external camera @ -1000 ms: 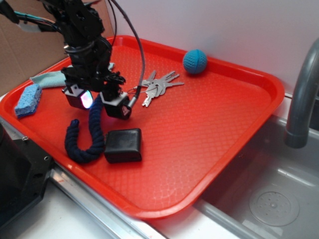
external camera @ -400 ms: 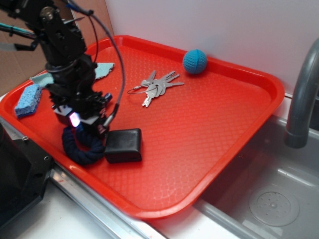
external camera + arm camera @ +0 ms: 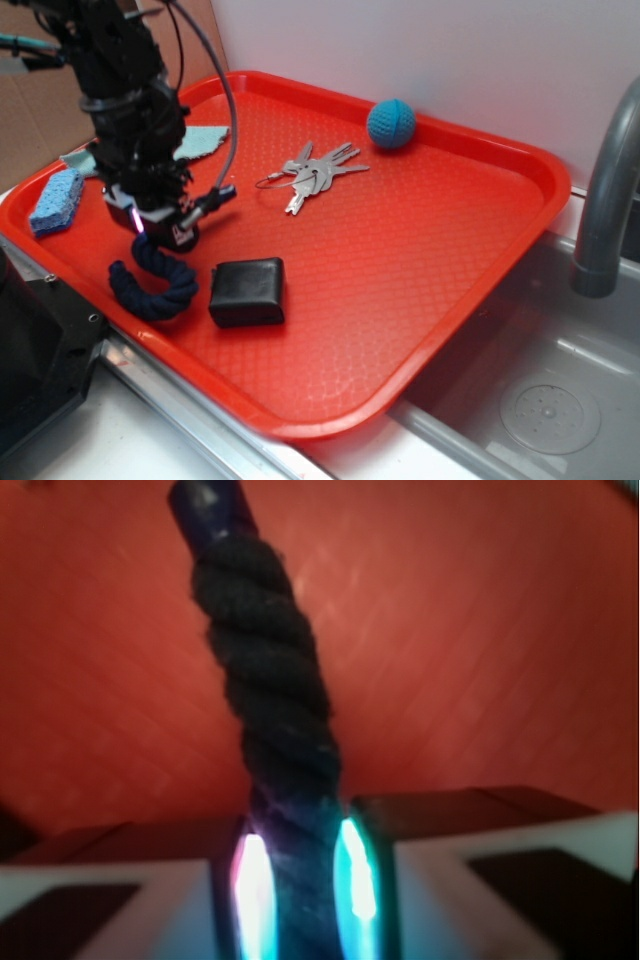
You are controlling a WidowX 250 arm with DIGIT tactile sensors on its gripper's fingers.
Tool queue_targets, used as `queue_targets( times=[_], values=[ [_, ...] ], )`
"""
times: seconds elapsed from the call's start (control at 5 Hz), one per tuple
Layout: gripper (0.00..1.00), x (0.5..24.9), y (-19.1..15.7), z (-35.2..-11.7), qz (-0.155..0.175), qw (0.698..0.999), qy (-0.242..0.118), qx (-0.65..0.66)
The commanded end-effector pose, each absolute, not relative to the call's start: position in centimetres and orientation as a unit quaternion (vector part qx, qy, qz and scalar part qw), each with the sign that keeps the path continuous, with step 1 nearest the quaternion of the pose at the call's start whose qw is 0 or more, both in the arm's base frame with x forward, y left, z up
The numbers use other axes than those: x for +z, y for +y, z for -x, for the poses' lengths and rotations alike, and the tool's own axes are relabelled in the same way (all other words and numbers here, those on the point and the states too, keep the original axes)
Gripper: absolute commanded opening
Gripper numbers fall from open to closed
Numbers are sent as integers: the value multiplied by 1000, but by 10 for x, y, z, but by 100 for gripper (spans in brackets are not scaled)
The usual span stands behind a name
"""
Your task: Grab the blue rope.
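Observation:
The blue rope (image 3: 150, 285) is a thick dark navy twisted cord, curled in a U at the near left of the red tray (image 3: 420, 260). My gripper (image 3: 158, 232) is shut on one end of it, just above the tray floor. In the wrist view the rope (image 3: 265, 670) runs up from between my two glowing pads (image 3: 355, 870), which press on both its sides. Its knobbed far end (image 3: 208, 505) is at the top.
A black box (image 3: 247, 291) lies right beside the rope. Keys (image 3: 315, 172) lie mid-tray, a light blue crocheted ball (image 3: 390, 123) at the back rim, a blue sponge (image 3: 55, 200) and pale teal cloth (image 3: 195, 142) at left. A sink (image 3: 540, 400) and grey faucet (image 3: 610, 190) are at right.
My gripper moved left from above the rope's upright end and closed on it. The rope has curled tighter and shifted slightly left. The black box has not moved.

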State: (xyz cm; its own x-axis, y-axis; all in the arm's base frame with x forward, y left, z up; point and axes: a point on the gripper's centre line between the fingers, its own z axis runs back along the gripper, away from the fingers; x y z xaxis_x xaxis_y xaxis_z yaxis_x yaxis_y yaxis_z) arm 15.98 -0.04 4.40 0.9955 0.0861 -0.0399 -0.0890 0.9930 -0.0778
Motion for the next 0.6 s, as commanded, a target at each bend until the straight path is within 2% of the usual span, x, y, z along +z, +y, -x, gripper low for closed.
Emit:
queue_targets(
  times=[0.0,0.2,0.4],
  values=[
    [0,154,2,-210,10,995,-70,-65],
    [0,204,8,-213,-28,996,-82,-25],
    [0,250,14,-208,-52,992,-109,-20]
  ],
)
